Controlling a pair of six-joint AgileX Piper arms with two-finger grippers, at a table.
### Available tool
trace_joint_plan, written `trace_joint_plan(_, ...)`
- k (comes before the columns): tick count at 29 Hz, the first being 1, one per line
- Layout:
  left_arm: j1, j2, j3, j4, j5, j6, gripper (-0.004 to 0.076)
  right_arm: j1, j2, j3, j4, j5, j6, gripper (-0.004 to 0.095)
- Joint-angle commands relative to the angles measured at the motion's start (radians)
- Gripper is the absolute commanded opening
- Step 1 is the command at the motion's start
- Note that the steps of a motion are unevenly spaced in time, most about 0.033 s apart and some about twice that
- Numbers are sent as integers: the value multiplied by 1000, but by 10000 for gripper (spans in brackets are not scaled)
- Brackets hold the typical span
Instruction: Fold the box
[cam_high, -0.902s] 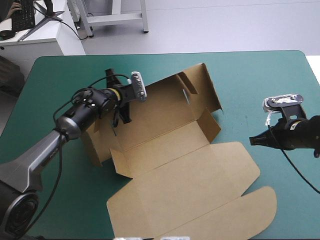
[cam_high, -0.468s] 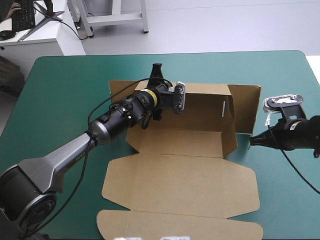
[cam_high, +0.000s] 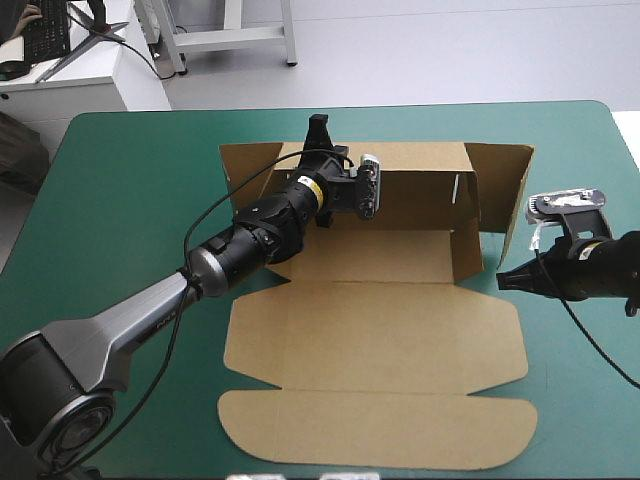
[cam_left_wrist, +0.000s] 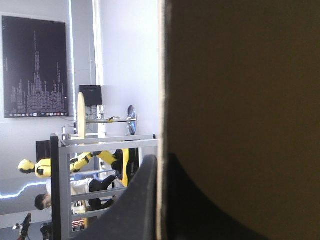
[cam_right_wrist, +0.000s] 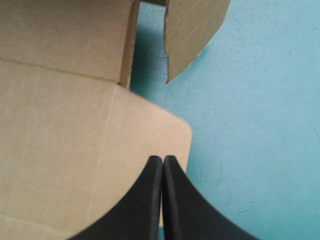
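Observation:
The brown box (cam_high: 400, 330) lies square to the table, its lid flat toward the near edge. Its back wall (cam_high: 420, 195) stands upright, with side flaps raised at both ends. My left gripper (cam_high: 318, 135) sits on the top edge of that wall, shut on the box. In the left wrist view the board (cam_left_wrist: 240, 100) fills one side, its edge running between the fingers of the left gripper (cam_left_wrist: 160, 159). My right gripper (cam_high: 503, 281) is shut and holds nothing, well above the table beside the box's right corner. In its own view the right gripper (cam_right_wrist: 163, 160) points over the lid's rounded corner (cam_right_wrist: 170, 130).
The box's right side flap (cam_high: 505, 195) stands just beyond the right gripper, seen as an angled flap (cam_right_wrist: 195, 30) ahead of it. Bare teal-green cover (cam_high: 130, 200) surrounds the box, with a wide strip to the right (cam_right_wrist: 260, 100).
The box has swung round from a skewed lie to square with the table. My left gripper moved right and toward the far edge with the back wall. The right arm stayed put.

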Motion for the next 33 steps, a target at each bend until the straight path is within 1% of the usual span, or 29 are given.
trace_joint_plan(1, -21, -48, -41, 168, 18, -167, -10, -10, -13, -24, 26, -32, -1, -20)
trace_joint_plan(3, -24, -47, -41, 166, 41, -187, -10, -10, -13, -24, 37, -32, -1, -20)
trace_joint_plan(7, -24, -30, -41, 164, 36, -187, -10, -10, -13, -24, 68, -42, -1, -20)
trace_joint_plan(9, -24, -11, -39, 179, 38, -187, -10, -10, -13, -24, 68, -44, -1, -20)
trace_joint_plan(13, -24, 34, -39, 215, 81, -187, -10, -10, -13, -24, 64, -44, -1, -20)
trace_joint_plan(22, -33, 70, -38, 225, 90, -187, -10, -10, -13, -27, 64, -96, -1, -19)
trace_joint_plan(26, -35, 76, -27, 227, 83, -187, -10, -10, -11, -82, 54, -103, -1, -9)
trace_joint_plan(27, -35, 78, -27, 232, 83, -207, -10, -10, -11, -103, 51, -103, -1, 14)
trace_joint_plan(29, -35, 80, -27, 236, 83, -214, -10, -10, -11, -146, 50, -105, -1, 111)
trace_joint_plan(30, -35, 83, -27, 236, 83, -218, -10, -10, -11, -169, 50, -99, -1, 178)
trace_joint_plan(31, -35, 83, -27, 236, 80, -218, -10, -10, -2, -209, 46, -75, 1, 320)
trace_joint_plan(33, -35, 83, -27, 236, 80, -218, -10, -10, 20, -250, 27, -23, 6, 459)
